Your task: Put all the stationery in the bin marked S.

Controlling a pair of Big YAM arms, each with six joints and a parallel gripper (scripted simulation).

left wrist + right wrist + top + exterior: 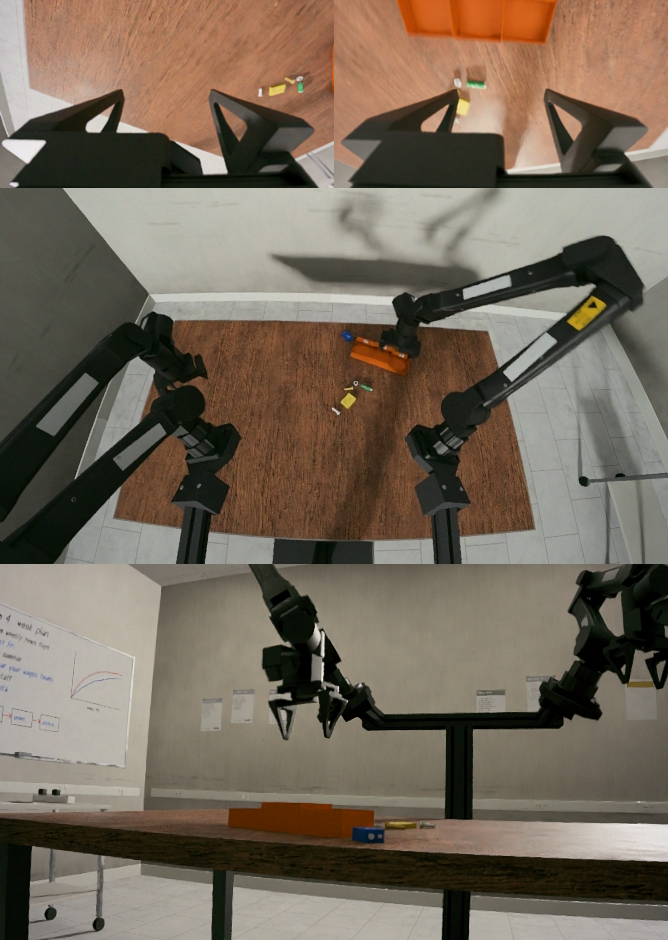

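An orange bin block with three compartments stands at the far middle of the wooden table; it also shows in the right wrist view and in the exterior view. A small cluster lies in front of it: a yellow flat block, a green cylinder, a white nut, a yellow bolt and a white bolt. A blue block lies at the left end of the bins. My right gripper is open and empty, high above the bins. My left gripper is open and empty, high over the table's left edge.
The cluster also shows in the left wrist view, at the far right. A whiteboard and a cart stand beyond the table. The arm bases stand at the table's near edge.
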